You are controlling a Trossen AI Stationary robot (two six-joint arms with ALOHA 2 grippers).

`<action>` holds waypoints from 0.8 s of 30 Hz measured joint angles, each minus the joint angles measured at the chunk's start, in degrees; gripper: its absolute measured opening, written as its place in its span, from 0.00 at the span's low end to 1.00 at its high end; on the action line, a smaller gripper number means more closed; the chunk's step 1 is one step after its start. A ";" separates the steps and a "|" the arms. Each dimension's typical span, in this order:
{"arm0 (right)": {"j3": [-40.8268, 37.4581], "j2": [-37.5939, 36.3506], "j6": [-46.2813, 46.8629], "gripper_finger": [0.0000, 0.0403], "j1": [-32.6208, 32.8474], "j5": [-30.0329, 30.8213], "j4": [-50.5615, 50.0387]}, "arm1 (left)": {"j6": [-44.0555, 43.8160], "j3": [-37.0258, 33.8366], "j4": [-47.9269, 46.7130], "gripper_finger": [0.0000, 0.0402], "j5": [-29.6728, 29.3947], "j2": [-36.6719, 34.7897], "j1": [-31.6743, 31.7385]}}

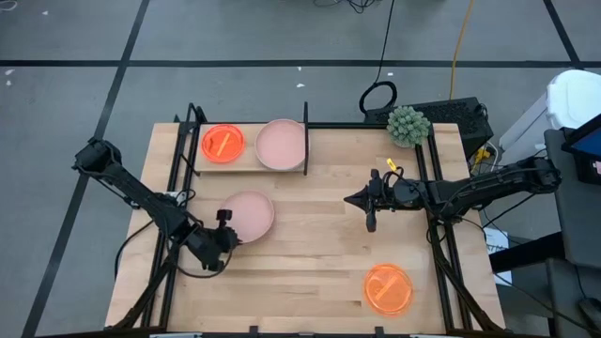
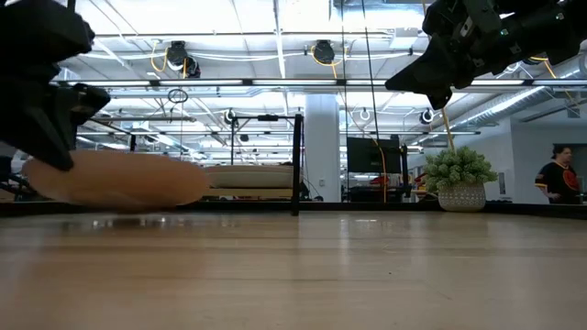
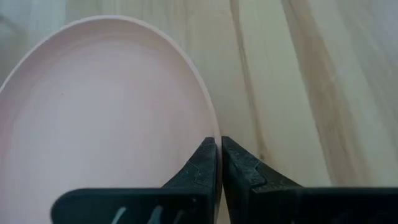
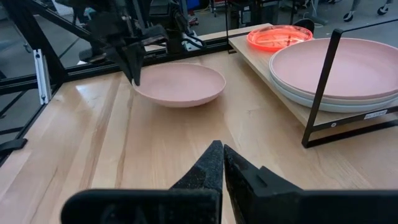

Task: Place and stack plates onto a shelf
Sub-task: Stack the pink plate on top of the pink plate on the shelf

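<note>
A pale-pink plate [image 1: 250, 212] sits left of the table's middle, with my left gripper [image 1: 227, 228] shut on its near rim; the right wrist view also shows this plate [image 4: 180, 84]. The shelf [image 1: 250, 161] stands at the far left edge of the table. It carries a neon orange plate [image 1: 223, 144] and a stack with a pale-pink plate on top of whitish-grey ones. Another orange plate [image 1: 388, 288] lies flat on the table near the near right corner. My right gripper [image 1: 353, 199] hangs shut in the air right of centre, pointing left and touching nothing. My left gripper pinches the pale-pink plate's rim [image 3: 214, 127] between its two fingers, one finger [image 3: 202, 165] on the inside of the plate and the other [image 3: 239, 165] on the outside. The fingers come slanting down from the table's near left side. The plate is low over the table; I cannot tell whether it is clear of it.
A small potted plant [image 1: 408, 125] stands by the far right corner. The shelf's black upright posts [image 4: 320, 87] rise at its ends. Bare wood lies between the held plate and the shelf. A person [image 2: 559, 174] stands far off in the room behind.
</note>
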 joint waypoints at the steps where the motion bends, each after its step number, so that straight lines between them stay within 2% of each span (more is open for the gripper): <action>1: 0.00 0.00 0.01 0.00 0.00 -0.01 -0.01 | 0.63 0.48 -0.33 0.03 0.02 0.00 -0.02; 10: 0.00 0.00 0.01 0.00 0.00 -0.20 -0.02 | 6.53 7.51 -8.45 0.03 -0.49 0.00 0.26; 24: -0.02 0.00 0.02 0.00 0.00 -0.22 0.00 | 26.18 18.25 -15.68 0.03 -0.84 -0.02 7.56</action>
